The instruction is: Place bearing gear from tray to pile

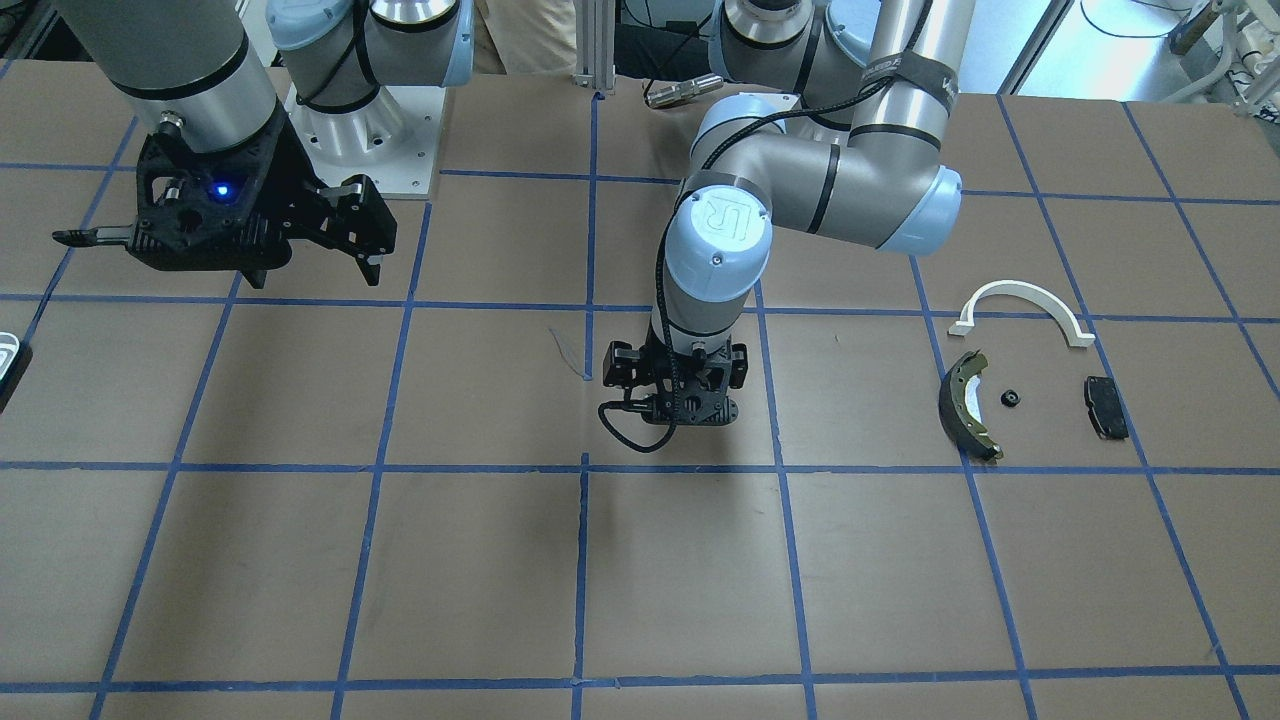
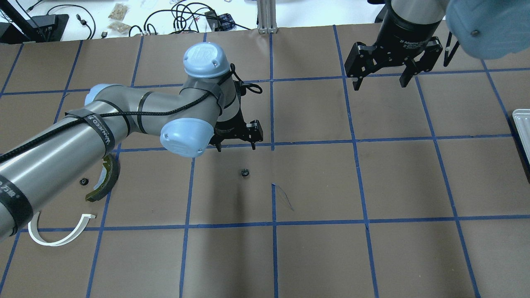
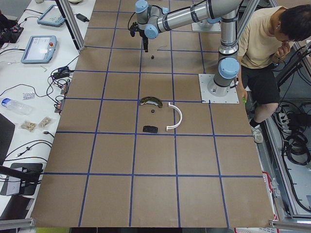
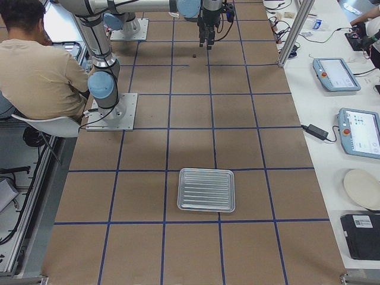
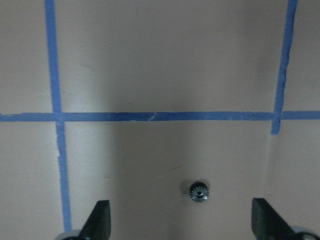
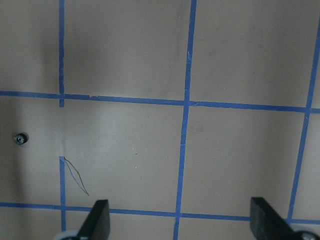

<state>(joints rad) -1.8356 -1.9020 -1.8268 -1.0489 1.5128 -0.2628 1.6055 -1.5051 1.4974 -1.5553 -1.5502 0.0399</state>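
Observation:
The bearing gear point(image 2: 245, 172) is a small black toothed wheel lying on the brown table near its middle. In the left wrist view the gear point(image 5: 199, 191) lies on the table between the fingers, a little right of centre. My left gripper point(image 2: 236, 145) is open and empty, hanging just beyond the gear. My right gripper point(image 2: 381, 80) is open and empty, high over the far right. The tray point(image 2: 517, 118) shows only a corner at the right edge. The pile holds a white arch point(image 1: 1020, 298), a brake shoe point(image 1: 965, 405), a black pad point(image 1: 1105, 405) and a small black part point(image 1: 1011, 398).
The whole silver ribbed tray point(image 4: 206, 171) shows in the exterior right view, with nothing in it. Blue tape lines grid the table. A seated person point(image 3: 272, 48) is beside the robot bases. A thin loose thread lies near the gear.

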